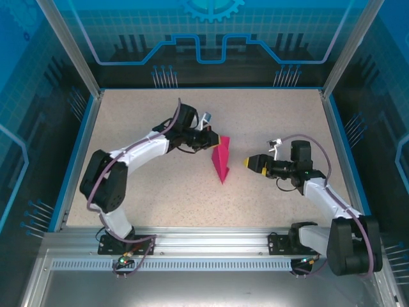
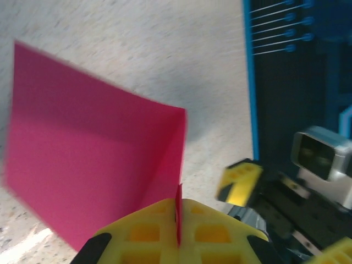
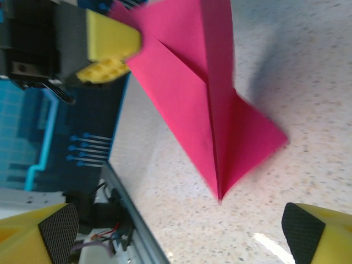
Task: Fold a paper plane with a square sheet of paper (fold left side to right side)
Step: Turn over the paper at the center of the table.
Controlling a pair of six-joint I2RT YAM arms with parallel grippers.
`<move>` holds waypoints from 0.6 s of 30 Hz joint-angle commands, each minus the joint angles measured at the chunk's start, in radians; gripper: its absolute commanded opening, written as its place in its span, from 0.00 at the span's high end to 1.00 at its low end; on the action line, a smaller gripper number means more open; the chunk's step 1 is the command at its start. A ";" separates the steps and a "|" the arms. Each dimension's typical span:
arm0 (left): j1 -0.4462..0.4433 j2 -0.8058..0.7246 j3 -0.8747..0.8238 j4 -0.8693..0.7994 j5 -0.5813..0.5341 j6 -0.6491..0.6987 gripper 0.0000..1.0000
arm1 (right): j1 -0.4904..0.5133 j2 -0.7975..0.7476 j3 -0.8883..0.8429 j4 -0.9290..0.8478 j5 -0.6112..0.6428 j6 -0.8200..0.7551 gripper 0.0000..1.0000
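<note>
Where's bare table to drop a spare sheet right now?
Free: far-right table corner beyond the right gripper; near strip between paper plane tip and the rail. Crowded: centre, where left gripper pinches the plane.

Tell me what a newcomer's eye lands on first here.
The magenta paper plane stands out at the middle of the table, its tip toward the arms' bases. The left gripper is shut on its far end; the right gripper is open just to its right, not touching.

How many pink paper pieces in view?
1: the paper plane, mid-table, far end pinched by the left gripper; open right gripper beside it. No other visible.
</note>
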State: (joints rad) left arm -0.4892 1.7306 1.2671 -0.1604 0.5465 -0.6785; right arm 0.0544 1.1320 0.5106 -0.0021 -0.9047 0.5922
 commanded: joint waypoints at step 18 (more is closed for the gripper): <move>-0.005 -0.147 0.322 -0.092 0.123 -0.003 0.90 | 0.175 0.061 0.129 0.536 -0.142 0.436 0.01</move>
State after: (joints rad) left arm -0.4892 1.6096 1.5536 -0.2348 0.6205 -0.6567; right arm 0.1928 1.1923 0.5892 0.4343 -1.0618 0.9421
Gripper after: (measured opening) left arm 0.102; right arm 0.993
